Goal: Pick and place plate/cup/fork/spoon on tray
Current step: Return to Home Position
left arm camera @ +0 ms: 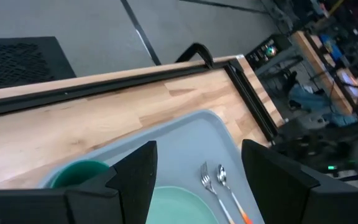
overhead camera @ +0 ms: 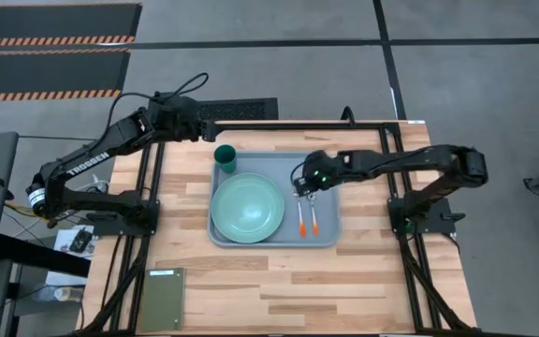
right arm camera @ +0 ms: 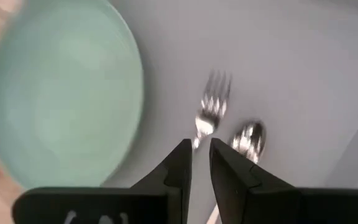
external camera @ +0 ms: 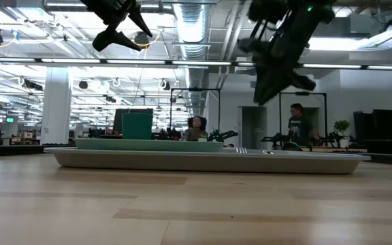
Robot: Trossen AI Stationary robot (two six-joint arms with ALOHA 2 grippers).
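Looking down, I see fork [overhead camera: 301, 216] and spoon [overhead camera: 313, 217] lying side by side on the tray [overhead camera: 329, 168], right of the plate [overhead camera: 247, 208], long axes parallel, heads toward the right gripper [overhead camera: 303, 190], orange handles away. Its wrist view shows tines [right arm camera: 212, 104] versus bowl [right arm camera: 248, 139], jaws nearly together, holding nothing. The left gripper [overhead camera: 206, 124], jaws apart, hangs behind the cup [overhead camera: 225, 157].
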